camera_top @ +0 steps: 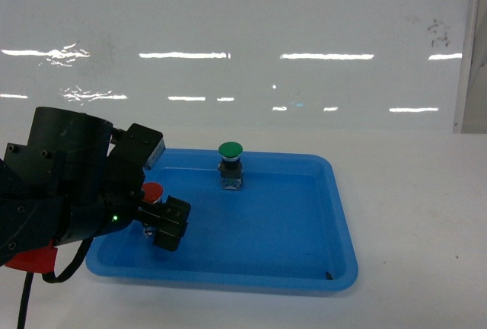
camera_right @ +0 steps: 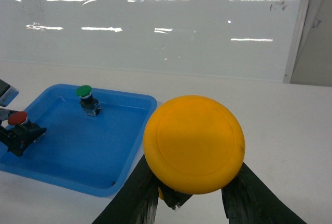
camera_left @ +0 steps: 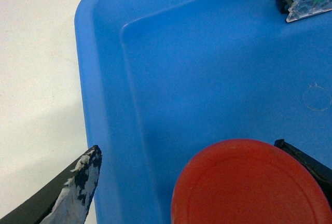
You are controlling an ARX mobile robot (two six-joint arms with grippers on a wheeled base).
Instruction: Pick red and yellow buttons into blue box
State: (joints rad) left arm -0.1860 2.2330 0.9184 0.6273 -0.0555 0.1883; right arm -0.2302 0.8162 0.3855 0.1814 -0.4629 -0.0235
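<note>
Left gripper point(camera_top: 156, 218) is positioned over the near left part of the shallow blue tray point(camera_top: 338, 215), fingers open around the red button point(camera_top: 152, 192); red cap is seen between the fingertips. Right gripper point(camera_right: 189, 195) is clamped on the yellow button point(camera_right: 194, 143), held above the white table point(camera_right: 290, 110) right of the tray. Green button point(camera_top: 230, 164) stands upright at the tray's far side.

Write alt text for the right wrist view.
A yellow button fills the foreground, held between the right gripper's fingers above a white table. Behind, to the left, a shallow blue tray holds a green button and a red button at the left gripper.
</note>
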